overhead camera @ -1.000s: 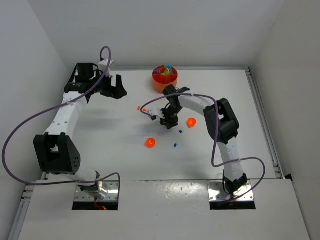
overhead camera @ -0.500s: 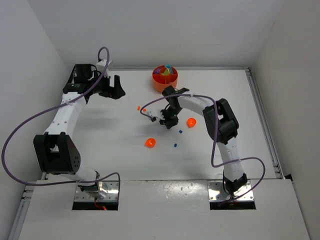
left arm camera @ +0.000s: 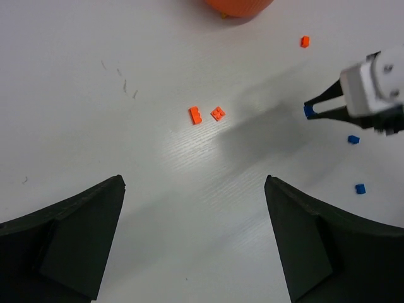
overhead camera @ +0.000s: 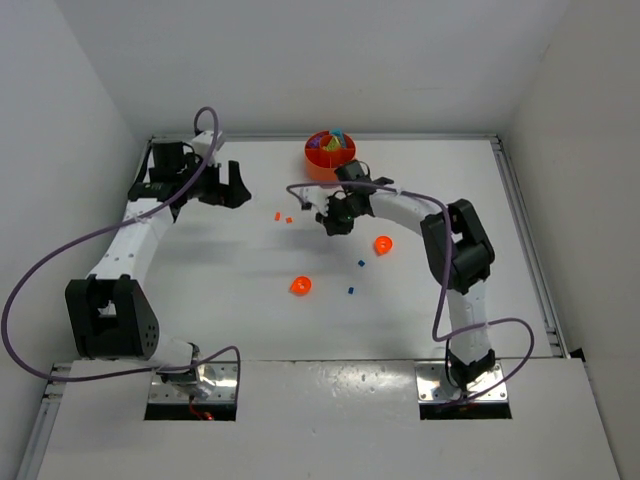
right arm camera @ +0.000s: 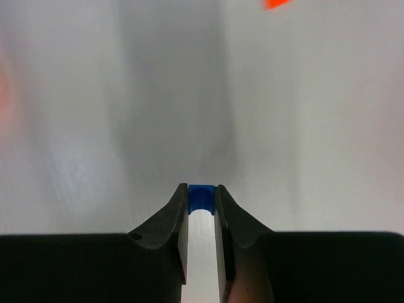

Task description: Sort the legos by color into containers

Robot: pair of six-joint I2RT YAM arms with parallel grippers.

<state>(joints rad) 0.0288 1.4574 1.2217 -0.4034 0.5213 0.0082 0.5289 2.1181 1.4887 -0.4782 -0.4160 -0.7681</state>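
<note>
My right gripper (overhead camera: pixel 330 222) is shut on a small blue lego (right arm camera: pixel 201 197), pinched at the very fingertips and held above the table. The left wrist view shows the same blue lego (left arm camera: pixel 308 112) at those tips. The round orange dish (overhead camera: pixel 318 170) with its containers stands at the back, just beyond this gripper, with purple, green and cyan pieces inside. My left gripper (overhead camera: pixel 228 185) hangs open and empty over the back left of the table (left arm camera: pixel 192 183). Two orange legos (overhead camera: pixel 283 217) lie between the grippers, seen ahead of the left fingers (left arm camera: pixel 206 114).
Two blue legos (overhead camera: pixel 361 264) (overhead camera: pixel 351 290) lie on the white table mid-right. Two orange rounded bits (overhead camera: pixel 383 244) (overhead camera: pixel 301 286) sit nearby. Another tiny orange piece (left arm camera: pixel 305 41) lies near the dish (left arm camera: pixel 240 5). Walls close in on the left, back and right.
The right gripper has closed on the blue lego and carried it up and toward the dish. The left gripper has shifted slightly, still open.
</note>
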